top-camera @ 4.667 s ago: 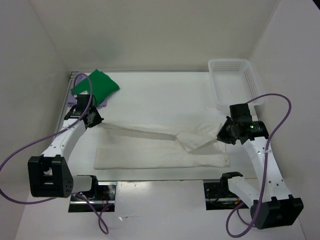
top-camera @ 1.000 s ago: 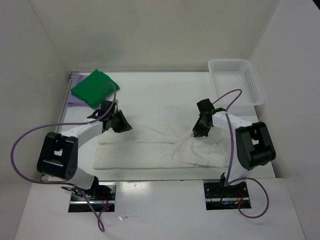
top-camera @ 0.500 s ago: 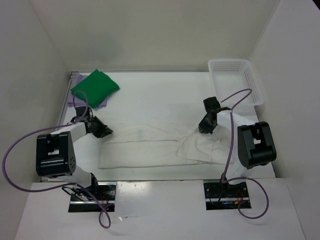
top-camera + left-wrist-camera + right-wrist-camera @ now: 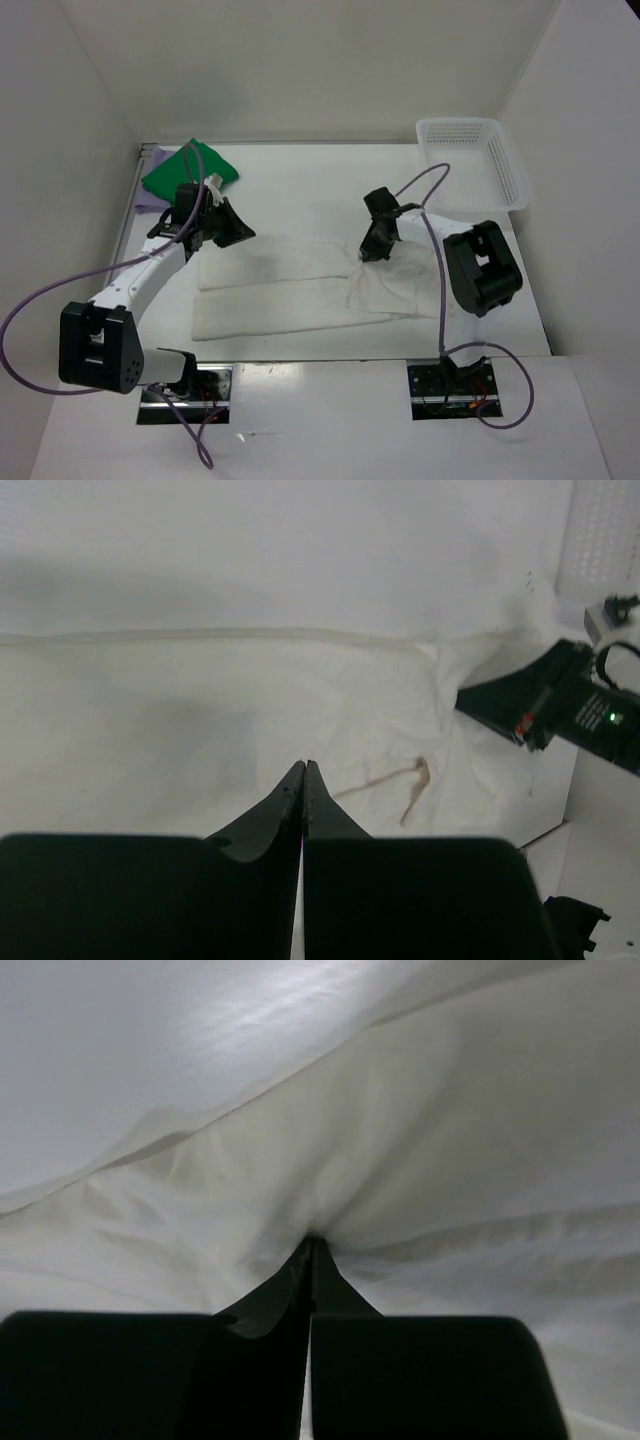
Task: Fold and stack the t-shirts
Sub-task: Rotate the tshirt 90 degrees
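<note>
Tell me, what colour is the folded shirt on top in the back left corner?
Bright green. The folded shirt shows best in the top external view.

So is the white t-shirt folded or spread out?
Partly folded: the cream-white t-shirt lies as a long band, layers overlapping, its right end rumpled.

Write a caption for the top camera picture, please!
Right end effector pinches the white t-shirt while the shut left end effector hangs near its far left corner.
</note>
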### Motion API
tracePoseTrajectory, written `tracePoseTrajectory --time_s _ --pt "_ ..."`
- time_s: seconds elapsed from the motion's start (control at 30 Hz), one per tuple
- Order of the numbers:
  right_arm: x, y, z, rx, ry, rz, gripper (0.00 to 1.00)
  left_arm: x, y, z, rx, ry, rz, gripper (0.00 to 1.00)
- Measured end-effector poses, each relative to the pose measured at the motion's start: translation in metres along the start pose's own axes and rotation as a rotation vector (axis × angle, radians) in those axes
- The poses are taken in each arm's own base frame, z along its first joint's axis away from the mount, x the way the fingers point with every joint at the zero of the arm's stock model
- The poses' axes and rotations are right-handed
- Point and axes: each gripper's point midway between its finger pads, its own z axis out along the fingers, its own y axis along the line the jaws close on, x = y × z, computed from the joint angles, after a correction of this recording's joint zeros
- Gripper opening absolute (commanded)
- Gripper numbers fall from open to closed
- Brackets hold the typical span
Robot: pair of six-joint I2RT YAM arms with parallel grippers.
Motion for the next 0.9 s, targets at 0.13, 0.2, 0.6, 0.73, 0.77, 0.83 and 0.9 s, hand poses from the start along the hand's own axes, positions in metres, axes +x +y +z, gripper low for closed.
tracePoseTrajectory --time_s 0.13,0.2,0.6,0.73,0.77,0.83,0.9 --pt "-0.003 0.064 0.016 -0.059 0.037 -0.068 0.01 0.01 -0.004 -0.005 0.012 0.031 0.041 0.0" --pt "-0.018 0.113 0.032 -0.114 0.033 -0.103 0.01 0.009 -0.007 -0.012 0.022 0.019 0.053 0.0" --pt "-0.093 0.28 0.067 -0.406 -0.064 -0.237 0.17 0.016 -0.006 -0.023 0.026 0.016 0.081 0.0" --pt "-0.104 0.275 -0.002 -0.41 -0.123 -0.288 0.45 0.018 -0.004 -0.019 0.023 0.028 0.076 0.0" --pt "-0.106 0.271 -0.027 -0.418 -0.143 -0.304 0.45 0.019 -0.003 -0.017 0.023 0.033 0.073 0.0" --pt "-0.111 0.258 -0.082 -0.452 -0.205 -0.315 0.37 0.02 -0.002 -0.014 0.023 0.04 0.069 0.0" --pt "-0.11 0.237 -0.129 -0.49 -0.268 -0.316 0.11 0.022 0.001 -0.013 0.019 0.046 0.066 0.0"
